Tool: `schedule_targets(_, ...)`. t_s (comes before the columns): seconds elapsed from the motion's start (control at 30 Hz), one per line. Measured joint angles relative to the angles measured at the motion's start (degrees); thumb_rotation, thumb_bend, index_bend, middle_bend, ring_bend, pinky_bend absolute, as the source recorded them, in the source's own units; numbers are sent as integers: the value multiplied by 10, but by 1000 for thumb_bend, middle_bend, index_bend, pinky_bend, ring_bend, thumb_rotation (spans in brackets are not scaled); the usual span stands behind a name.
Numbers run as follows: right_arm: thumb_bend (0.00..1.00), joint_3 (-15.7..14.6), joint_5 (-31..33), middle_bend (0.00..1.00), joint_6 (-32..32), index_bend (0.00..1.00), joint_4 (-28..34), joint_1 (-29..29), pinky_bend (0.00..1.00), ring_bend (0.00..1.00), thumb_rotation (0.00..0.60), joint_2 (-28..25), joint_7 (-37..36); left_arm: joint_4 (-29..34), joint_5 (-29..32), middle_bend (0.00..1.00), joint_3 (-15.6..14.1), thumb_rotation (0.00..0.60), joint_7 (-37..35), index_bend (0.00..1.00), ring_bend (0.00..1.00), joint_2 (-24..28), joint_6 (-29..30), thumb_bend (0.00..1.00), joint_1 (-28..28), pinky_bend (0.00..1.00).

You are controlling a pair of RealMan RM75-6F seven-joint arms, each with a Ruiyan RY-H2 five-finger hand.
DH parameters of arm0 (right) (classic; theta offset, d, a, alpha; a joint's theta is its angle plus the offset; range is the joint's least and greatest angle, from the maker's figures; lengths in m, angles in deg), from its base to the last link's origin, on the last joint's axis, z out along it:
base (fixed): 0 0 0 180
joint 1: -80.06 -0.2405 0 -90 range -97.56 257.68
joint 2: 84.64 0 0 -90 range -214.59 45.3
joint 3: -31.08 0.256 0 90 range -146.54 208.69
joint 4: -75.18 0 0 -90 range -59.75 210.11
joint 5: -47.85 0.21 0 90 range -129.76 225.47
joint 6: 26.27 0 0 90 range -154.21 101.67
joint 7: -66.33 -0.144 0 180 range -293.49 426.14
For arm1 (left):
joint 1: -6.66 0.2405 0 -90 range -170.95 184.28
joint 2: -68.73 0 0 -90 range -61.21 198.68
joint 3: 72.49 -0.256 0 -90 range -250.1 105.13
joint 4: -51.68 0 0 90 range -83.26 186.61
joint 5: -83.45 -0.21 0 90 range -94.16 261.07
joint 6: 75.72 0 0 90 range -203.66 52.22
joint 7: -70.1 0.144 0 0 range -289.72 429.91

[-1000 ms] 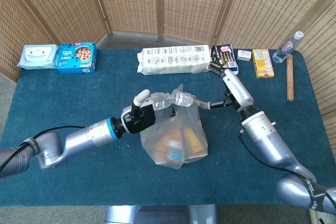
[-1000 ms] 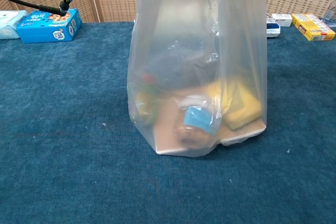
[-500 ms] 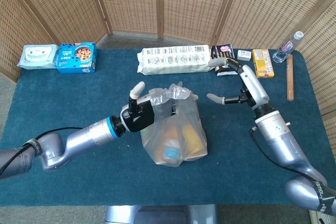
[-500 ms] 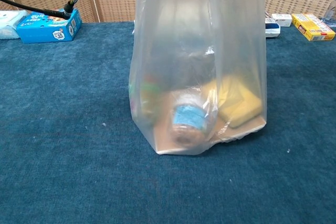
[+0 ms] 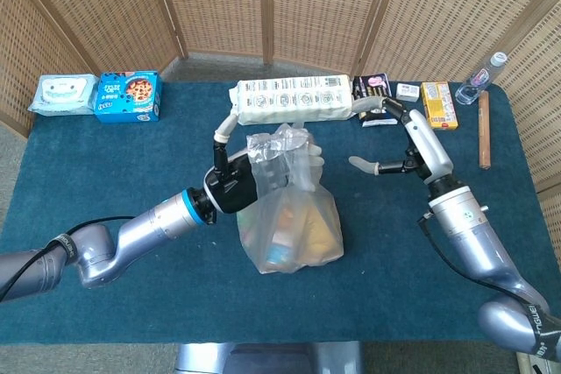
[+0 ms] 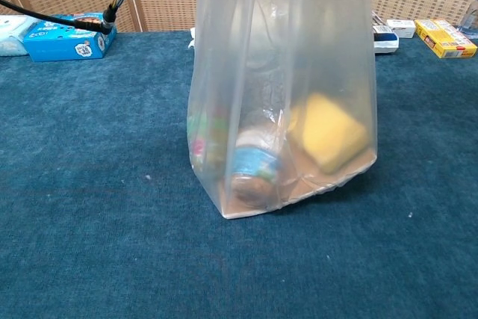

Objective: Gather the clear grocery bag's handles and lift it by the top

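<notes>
Left hand (image 5: 235, 183) holds gathered top of clear bag (image 5: 289, 225) on open fingers; right hand (image 5: 399, 142) spread, apart to its right

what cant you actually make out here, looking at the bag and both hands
- Chest view: the clear grocery bag runs off the top edge, so its handles and both hands are out of frame.
- Head view: the bag top hangs on the left hand's open fingers; crumpled plastic partly hides the fingers.
- Items inside the bag: blurred by plastic, labels unreadable.
- Right hand: open, apart from the bag.
</notes>
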Motion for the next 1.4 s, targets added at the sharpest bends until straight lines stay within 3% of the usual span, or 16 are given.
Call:
schedule_targets(0.17, 213, -2, -3, 248, 0, 295, -1, 0, 24, 155, 600, 3, -2, 7, 20, 456, 11, 0, 0, 376, 391, 2, -22, 192, 6, 515)
schedule_targets(0.37, 213, -1, -3, 247, 0, 295, -5, -2, 24, 154, 600, 5, -3, 14, 38, 551, 20, 5, 14, 472, 473, 5, -43, 211, 11, 551)
schedule_targets(0.7, 213, 0, -4, 247, 2, 296, -5, -3, 24, 154, 600, 5, -5, 35, 65, 664, 50, 162, 52, 560, 617, 7, -69, 242, 26, 664)
schedule_targets(0.87, 214, 1, -4, 247, 2, 296, -7, -5, 23, 154, 600, 7, -7, 41, 81, 676, 60, 169, 75, 572, 628, 8, -85, 242, 33, 657)
schedule_targets(0.97, 214, 0, -5, 247, 2, 295, -7, -4, 24, 154, 600, 7, -7, 44, 91, 668, 64, 161, 101, 572, 586, 8, -92, 242, 36, 556)
schedule_targets(1.07, 214, 0, -6, 247, 1, 295, -6, -4, 24, 154, 600, 7, -8, 48, 101, 573, 69, 126, 141, 572, 441, 6, -96, 244, 40, 409)
schedule_targets(1.2, 214, 0, -9, 247, -1, 295, -5, -2, 24, 154, 600, 6, -9, 53, 107, 494, 73, 84, 206, 562, 363, 3, -100, 234, 44, 352)
schedule_targets(1.4, 214, 1, -13, 247, -3, 295, -2, -1, 24, 155, 600, 5, -11, 57, 116, 403, 80, 12, 319, 464, 272, -1, -108, 215, 46, 274)
